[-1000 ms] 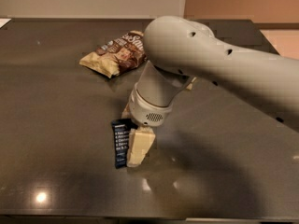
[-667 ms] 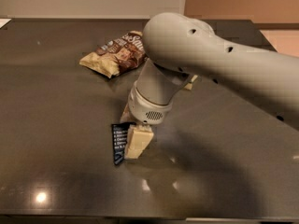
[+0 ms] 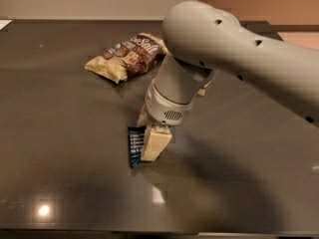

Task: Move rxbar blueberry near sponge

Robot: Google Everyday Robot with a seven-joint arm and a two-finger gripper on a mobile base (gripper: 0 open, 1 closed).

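Holding the rxbar blueberry tight, the gripper hangs low over the dark table and points down. Its two fingers are squeezed onto the bar. One pale finger shows in front, pressed on the bar's right side. The other one is mostly hidden behind the bar, and just a bit of it peeks out above. The bar is dark blue with small white words on it. It stands up on its thin edge between the fingers and does not lie flat. Its bottom end is very close to the table, and I cannot tell if it touches.

The big gray arm comes in from the right side and bends down to the gripper. Its round wrist sits right above the fingers.

The sponge is behind the gripper and to its right, farther back on the table. Only a small pale yellow corner peeks out from under the arm, and the rest is hidden. The bar and the sponge are apart.

A tan and brown snack bag lies flat behind the gripper and to its left, well away from the bar. Two bright spots of light shine on the table in front of the gripper.
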